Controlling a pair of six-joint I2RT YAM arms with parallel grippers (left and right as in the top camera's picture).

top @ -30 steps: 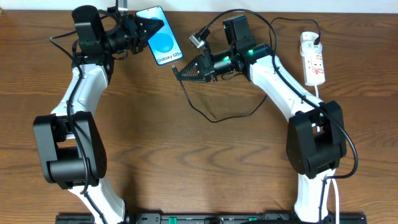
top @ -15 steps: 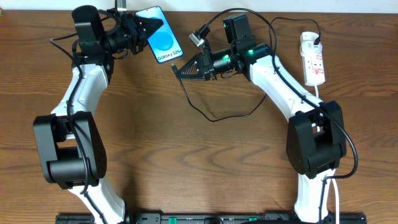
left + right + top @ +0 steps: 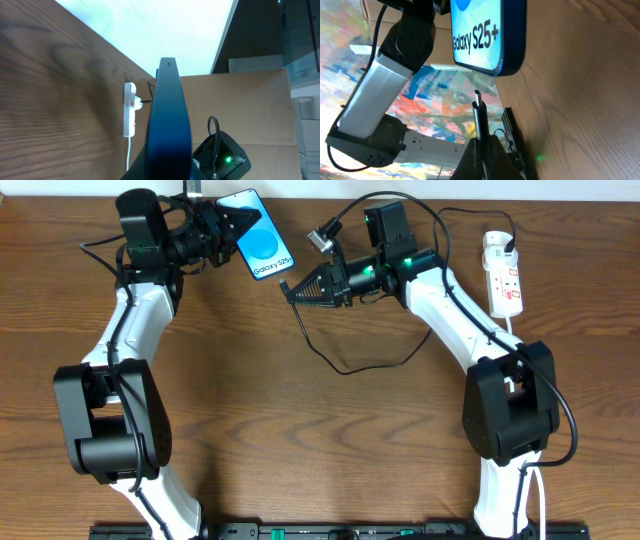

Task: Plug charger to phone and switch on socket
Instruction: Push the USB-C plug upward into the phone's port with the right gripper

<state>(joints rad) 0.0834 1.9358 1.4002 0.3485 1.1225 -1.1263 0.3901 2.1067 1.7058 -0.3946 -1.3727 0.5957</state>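
Observation:
The phone [image 3: 259, 236] is held off the table at the far left-centre, its lit screen up, with my left gripper [image 3: 243, 223] shut on its upper end. In the left wrist view the phone [image 3: 167, 120] shows edge-on between the jaws of that gripper [image 3: 168, 174]. My right gripper [image 3: 291, 287] is shut on the charger just behind its connector tip [image 3: 477, 95]. The tip points at the phone's lower edge [image 3: 506, 70], with a small gap between them. The black cable [image 3: 350, 368] loops over the table. The socket [image 3: 503, 275] lies at the far right.
The socket [image 3: 129, 109] has a thick white cord running toward the table's front. A white plug sits in its far end [image 3: 497, 242]. The left arm [image 3: 385, 75] fills the left of the right wrist view. A table edge runs just behind the phone.
My right gripper has moved the connector slightly toward the far edge, closer to the phone's lower end. The left gripper and phone have barely shifted.

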